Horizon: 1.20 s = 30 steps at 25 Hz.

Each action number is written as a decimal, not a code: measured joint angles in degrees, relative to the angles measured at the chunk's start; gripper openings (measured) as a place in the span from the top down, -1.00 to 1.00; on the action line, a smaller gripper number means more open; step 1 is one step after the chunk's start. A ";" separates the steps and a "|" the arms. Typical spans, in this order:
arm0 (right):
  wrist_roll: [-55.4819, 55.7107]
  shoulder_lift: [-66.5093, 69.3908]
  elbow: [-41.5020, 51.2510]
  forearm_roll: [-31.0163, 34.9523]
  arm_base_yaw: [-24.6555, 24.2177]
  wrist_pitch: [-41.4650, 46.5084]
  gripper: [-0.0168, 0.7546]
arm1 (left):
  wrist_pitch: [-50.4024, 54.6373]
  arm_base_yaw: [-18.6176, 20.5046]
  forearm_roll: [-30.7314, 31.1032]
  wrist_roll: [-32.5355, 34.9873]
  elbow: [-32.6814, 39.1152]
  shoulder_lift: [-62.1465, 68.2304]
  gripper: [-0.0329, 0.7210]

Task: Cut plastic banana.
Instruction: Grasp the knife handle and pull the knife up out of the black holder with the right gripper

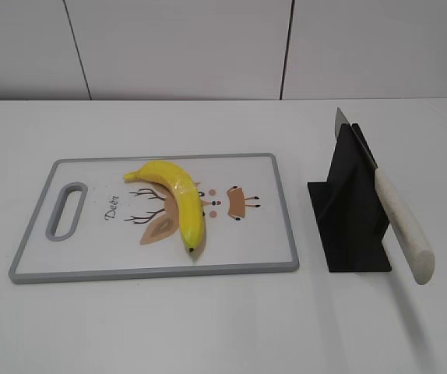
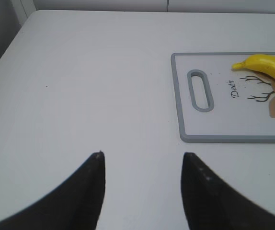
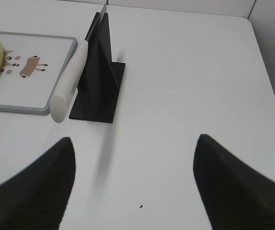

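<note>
Plastic banana (image 1: pixel 178 201) lies on the cutting board (image 1: pixel 91 273), near the board's middle, curving from a short stem at the far side down to a dark tip that points toward the board's near edge; it covers part of the deer drawing printed there; the board itself is white with a grey rim and a slot handle (image 1: pixel 67 209) at its left end, and it rests flat on the white table (image 1: pixel 208 327). Just right of the board stands a black knife stand (image 1: pixel 350 214), and a knife (image 1: pixel 399 218) sits slanted in it, blade tip up at the back, pale handle sticking out toward the front, clear of the board. Left gripper (image 2: pixel 143 165) hangs over bare table, off the board's handle end and a little nearer than it, its jaws spread apart and holding nothing; right gripper (image 3: pixel 133 148) hovers nearer than the knife stand, jaws wide apart too, empty, touching neither knife nor board.
</note>
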 joint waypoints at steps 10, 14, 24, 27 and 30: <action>0.00 0.00 0.00 0.00 0.00 0.00 -0.56 | 0.07 0.00 0.00 0.00 0.00 0.00 -0.34; 0.00 0.00 0.00 0.00 0.00 0.00 -0.56 | 0.07 0.00 0.00 0.00 0.00 0.00 -0.34; 0.00 0.00 0.00 0.00 0.00 0.00 -0.56 | 0.07 0.00 0.00 0.00 0.00 0.00 -0.31; -0.34 0.00 0.00 -1.23 0.00 0.00 -0.56 | 0.07 0.00 0.00 0.00 0.00 0.00 -0.31; -0.45 0.00 0.00 -1.84 0.00 0.00 -0.56 | 0.00 0.00 0.00 0.00 0.00 0.00 -0.31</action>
